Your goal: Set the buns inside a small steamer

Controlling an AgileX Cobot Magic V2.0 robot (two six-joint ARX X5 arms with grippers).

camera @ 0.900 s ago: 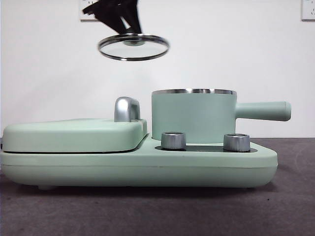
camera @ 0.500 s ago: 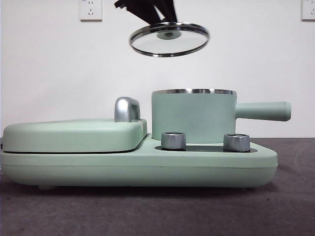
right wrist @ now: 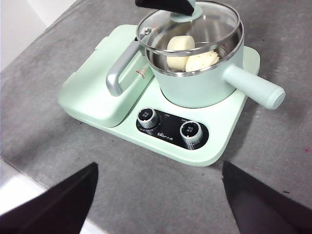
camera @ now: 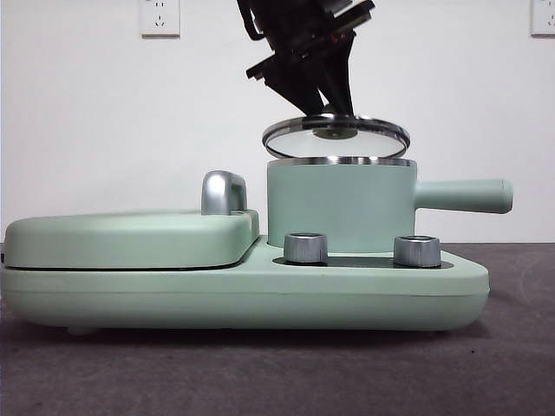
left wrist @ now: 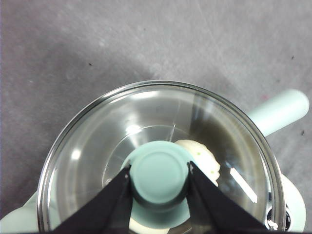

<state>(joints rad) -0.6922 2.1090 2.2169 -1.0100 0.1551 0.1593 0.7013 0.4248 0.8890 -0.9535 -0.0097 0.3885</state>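
The small steamer (camera: 340, 204) (right wrist: 200, 80), a mint-green pot with a steel rim and straight side handle, stands on the mint-green cooker base (camera: 260, 295). Both buns lie inside it: a smooth one (right wrist: 179, 47) and a ridged one with green dots (right wrist: 204, 60) (left wrist: 204, 157). My left gripper (left wrist: 159, 171) (camera: 334, 108) is shut on the mint knob (left wrist: 159, 174) of the glass lid (camera: 336, 133) (right wrist: 161, 34), which hangs slightly tilted just above the pot's rim. My right gripper (right wrist: 158, 195) stands open well back from the cooker, above the grey table.
A flat lidded griddle (camera: 130, 238) with a steel handle (camera: 223, 192) (right wrist: 117, 73) fills the cooker's other half. Two steel dials (camera: 305, 247) (camera: 417, 250) sit at its front. The pot's handle (camera: 464, 196) juts sideways. Grey table (right wrist: 273, 195) surrounds the cooker.
The left gripper has carried the lid rightward from over the griddle and lowered it to just above the steamer's rim. The cooker has not moved.
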